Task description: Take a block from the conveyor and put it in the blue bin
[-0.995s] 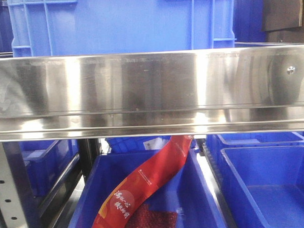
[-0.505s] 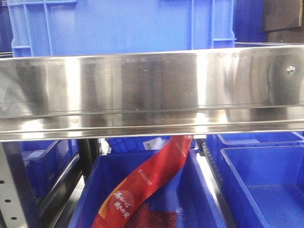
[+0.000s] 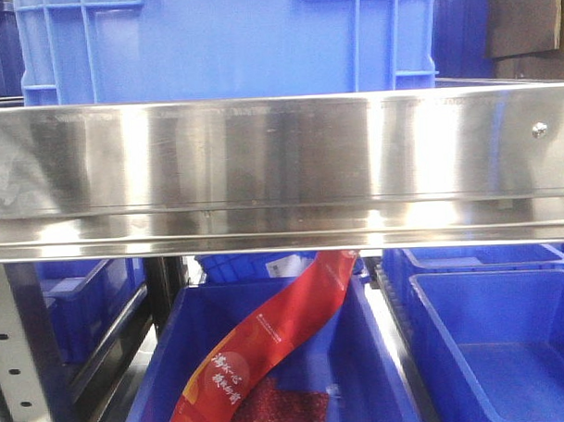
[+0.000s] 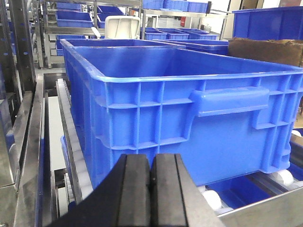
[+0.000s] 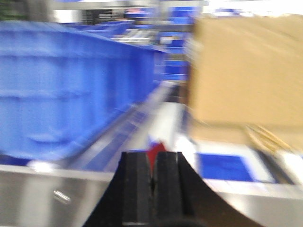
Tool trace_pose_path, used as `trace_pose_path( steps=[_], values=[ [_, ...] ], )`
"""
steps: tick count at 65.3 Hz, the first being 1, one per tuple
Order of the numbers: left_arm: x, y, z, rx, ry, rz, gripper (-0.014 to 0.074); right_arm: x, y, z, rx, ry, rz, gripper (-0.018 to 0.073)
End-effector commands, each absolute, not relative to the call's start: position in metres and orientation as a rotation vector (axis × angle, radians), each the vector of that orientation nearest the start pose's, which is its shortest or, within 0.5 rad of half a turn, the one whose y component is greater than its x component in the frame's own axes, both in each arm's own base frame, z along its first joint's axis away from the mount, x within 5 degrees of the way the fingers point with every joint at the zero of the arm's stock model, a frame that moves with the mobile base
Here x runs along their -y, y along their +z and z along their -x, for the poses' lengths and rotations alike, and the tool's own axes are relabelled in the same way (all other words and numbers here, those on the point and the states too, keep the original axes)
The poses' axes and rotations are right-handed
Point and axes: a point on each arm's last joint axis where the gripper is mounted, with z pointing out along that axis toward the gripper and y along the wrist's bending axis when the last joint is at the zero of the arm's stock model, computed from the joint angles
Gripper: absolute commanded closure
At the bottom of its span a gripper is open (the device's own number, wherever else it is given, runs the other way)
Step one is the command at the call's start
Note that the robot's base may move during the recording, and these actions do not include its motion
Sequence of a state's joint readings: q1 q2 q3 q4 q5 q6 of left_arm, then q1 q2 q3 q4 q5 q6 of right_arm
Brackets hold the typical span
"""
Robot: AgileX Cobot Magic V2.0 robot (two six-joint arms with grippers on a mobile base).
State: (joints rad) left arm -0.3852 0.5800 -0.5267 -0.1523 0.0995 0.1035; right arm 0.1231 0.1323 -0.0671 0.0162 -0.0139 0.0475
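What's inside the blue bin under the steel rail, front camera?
In the lower blue bin lies a long red packet over a dark red textured sheet. The steel rail hides the packet's top end.

Red packet (image 3: 268,346): I see yellow-gold characters printed near its lower end and a line of small white print higher up, all too small for me to read.
White card (image 3: 286,265): dark marks on it behind the packet, unreadable to me.
Left wrist view: I find no text or label.
Right wrist view: too blurred for me to read anything.
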Motion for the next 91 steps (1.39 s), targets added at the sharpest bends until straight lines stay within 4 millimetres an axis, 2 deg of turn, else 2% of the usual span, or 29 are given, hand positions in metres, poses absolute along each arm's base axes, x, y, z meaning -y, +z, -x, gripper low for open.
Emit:
trace_pose_path(
  steps=[1, 5, 18, 65, 72, 78, 91],
  values=[
    [0.047, 0.337, -0.115, -1.596, -0.349, -0.271, 0.0707, -0.005, 0.219, -0.062, -1.506, 0.119, 0.019, 0.072],
    [0.047, 0.337, -0.115, -1.596, -0.349, -0.271, 0.0707, -0.005, 0.214, -0.061, -1.5, 0.114, 0.014, 0.072],
    [0.047, 0.337, -0.115, -1.596, -0.349, -0.271, 0.0707, -0.004, 0.217, -0.056, -1.439, 0.116, 0.014, 0.072],
    [0.047, 0.338, -0.115, -1.594, -0.349, -0.271, 0.0707, -0.004, 0.218, -0.055, -1.432, 0.116, 0.014, 0.072],
    [0.043, 0.335, -0.11, -1.567, -0.302, -0.286, 0.0707, -0.004, 0.218, -0.055, -1.432, 0.116, 0.014, 0.072],
    [0.031, 0.323, -0.101, -1.533, -0.19, -0.28, 0.0707, -0.004, 0.218, -0.055, -1.432, 0.116, 0.014, 0.072],
    [0.01, 0.277, -0.078, -1.536, -0.021, -0.166, 0.0707, -0.004, 0.218, -0.055, -1.432, 0.116, 0.014, 0.072]
  ],
)
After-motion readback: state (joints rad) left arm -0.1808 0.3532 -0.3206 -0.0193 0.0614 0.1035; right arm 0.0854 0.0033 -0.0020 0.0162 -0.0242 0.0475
